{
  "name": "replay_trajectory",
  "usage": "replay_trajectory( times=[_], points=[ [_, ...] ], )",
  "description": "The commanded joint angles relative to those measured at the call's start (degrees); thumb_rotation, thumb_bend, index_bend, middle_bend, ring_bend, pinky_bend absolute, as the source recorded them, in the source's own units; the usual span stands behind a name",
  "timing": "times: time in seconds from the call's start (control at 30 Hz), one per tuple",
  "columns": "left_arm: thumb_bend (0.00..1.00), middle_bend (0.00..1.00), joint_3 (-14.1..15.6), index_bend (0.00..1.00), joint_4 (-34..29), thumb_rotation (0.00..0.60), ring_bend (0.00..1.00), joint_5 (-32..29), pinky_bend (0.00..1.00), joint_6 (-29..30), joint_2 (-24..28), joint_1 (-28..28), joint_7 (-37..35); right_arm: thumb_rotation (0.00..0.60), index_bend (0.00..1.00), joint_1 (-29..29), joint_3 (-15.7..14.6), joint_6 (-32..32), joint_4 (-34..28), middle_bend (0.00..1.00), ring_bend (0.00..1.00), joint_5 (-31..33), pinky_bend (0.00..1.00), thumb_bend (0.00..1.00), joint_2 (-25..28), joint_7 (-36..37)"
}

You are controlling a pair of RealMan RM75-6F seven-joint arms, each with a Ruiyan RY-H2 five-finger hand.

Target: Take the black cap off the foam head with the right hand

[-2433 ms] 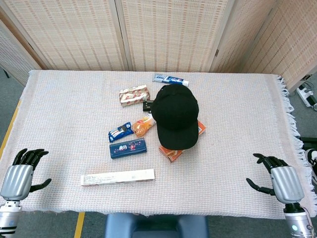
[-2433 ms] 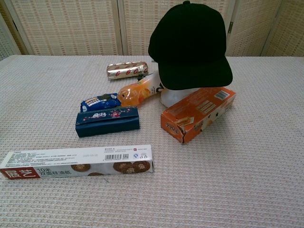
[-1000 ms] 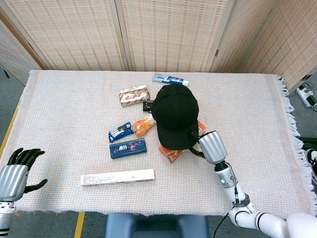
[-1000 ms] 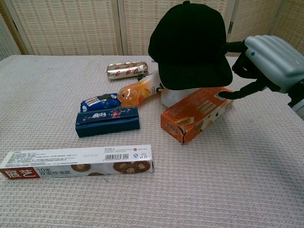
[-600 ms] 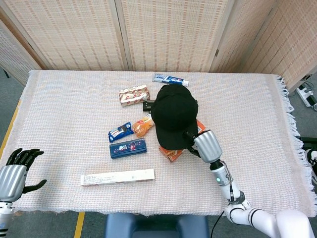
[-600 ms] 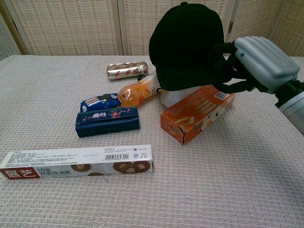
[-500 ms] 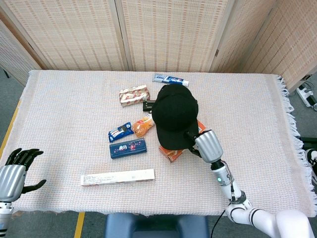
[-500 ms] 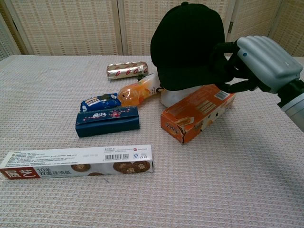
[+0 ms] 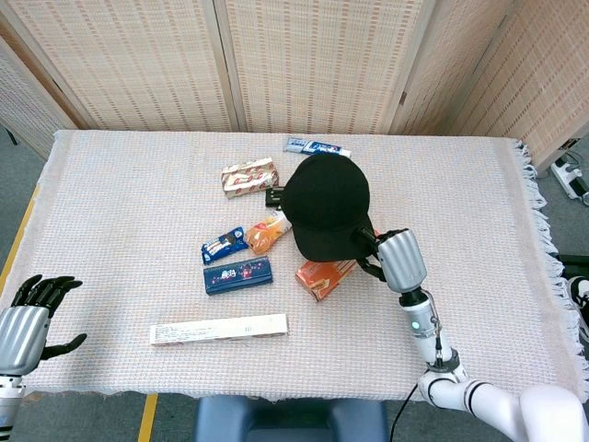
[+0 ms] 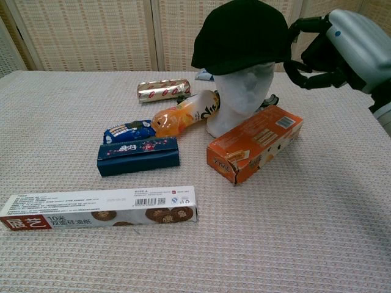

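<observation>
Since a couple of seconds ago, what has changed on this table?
The right robot hand came in from the table's edge, took hold of the black cap by its brim and tilted it up, baring the foam head. The boxes, snacks and left robot hand stayed put.

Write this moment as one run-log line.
right hand: fingers grip brim | black fabric cap: lifted, partly on white foam head | left hand: idle

Both views are bright and evenly lit with soft, diffuse light, and no glare shows on the cloth [image 9: 138, 203]. Shadows are faint and short, the clearest a soft one under the cap [image 10: 241, 33] across the foam head [image 10: 241, 91]. Focus is sharp in both views, and the chest view's far screen [image 10: 91, 30] looks slightly soft.
</observation>
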Motion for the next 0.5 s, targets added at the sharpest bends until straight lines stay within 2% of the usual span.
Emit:
replay_trajectory(
  times=[0.03, 0.27, 0.5],
  points=[
    [0.08, 0.24, 0.09, 0.27, -0.07, 0.600, 0.21, 0.14, 0.14, -0.17, -0.01, -0.08, 0.06, 0.599, 0.76, 1.53, 2.18, -0.41, -2.09, 1.00, 1.00, 1.38, 1.00, 1.00, 1.15, -1.30],
    [0.08, 0.24, 0.52, 0.27, -0.18, 0.600, 0.21, 0.52, 0.14, -0.33, -0.06, 0.01, 0.34, 0.600, 0.77, 5.65, 6.90, -3.53, -5.69, 1.00, 1.00, 4.44, 1.00, 1.00, 3.42, -4.90],
    [0.08, 0.24, 0.74, 0.27, -0.26, 0.600, 0.21, 0.57, 0.14, -0.53, -0.04, 0.06, 0.62, 0.597, 0.78, 9.82, 10.61, -7.01, -5.57, 1.00, 1.00, 7.70, 1.00, 1.00, 4.65, -7.53]
  ],
)
